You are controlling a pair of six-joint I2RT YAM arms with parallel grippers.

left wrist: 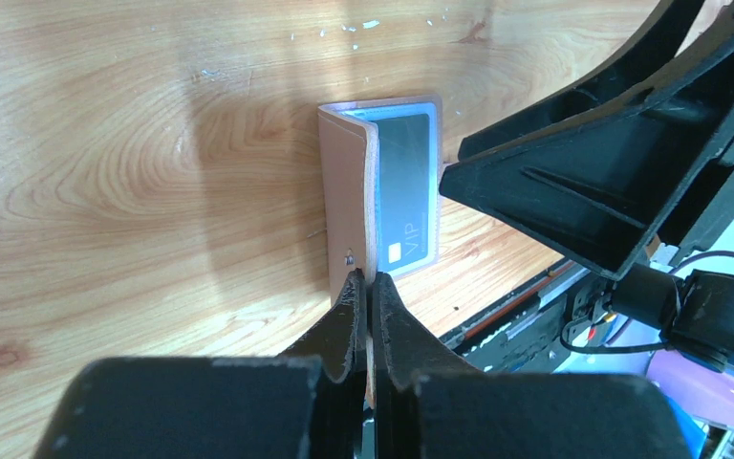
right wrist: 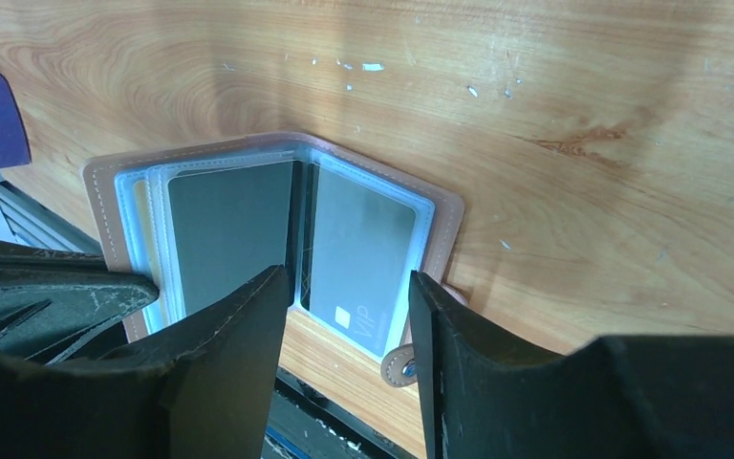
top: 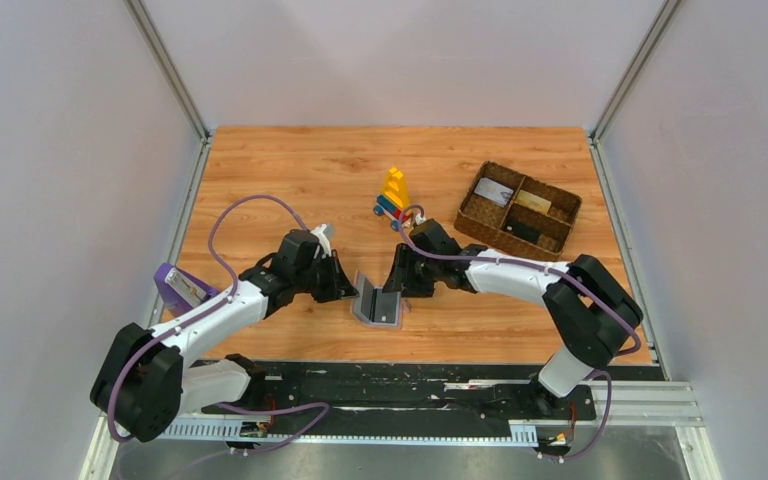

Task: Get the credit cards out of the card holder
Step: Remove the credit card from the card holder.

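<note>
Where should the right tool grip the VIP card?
Likely the short end by the VIP print, from above: the VIP card lies flat in its sleeve, that end between the right tool's open fingers, while the left tool holds the card holder's other flap upright.

A robot lab cell: plain white walls (top: 60, 150) on aluminium framing (top: 165, 65) enclose a wooden table (top: 290, 170).

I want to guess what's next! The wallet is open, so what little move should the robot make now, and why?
Probably the right gripper should ease in and close on the grey card. Its jaws stand open right at that card, while the left gripper holds the wallet open.
</note>
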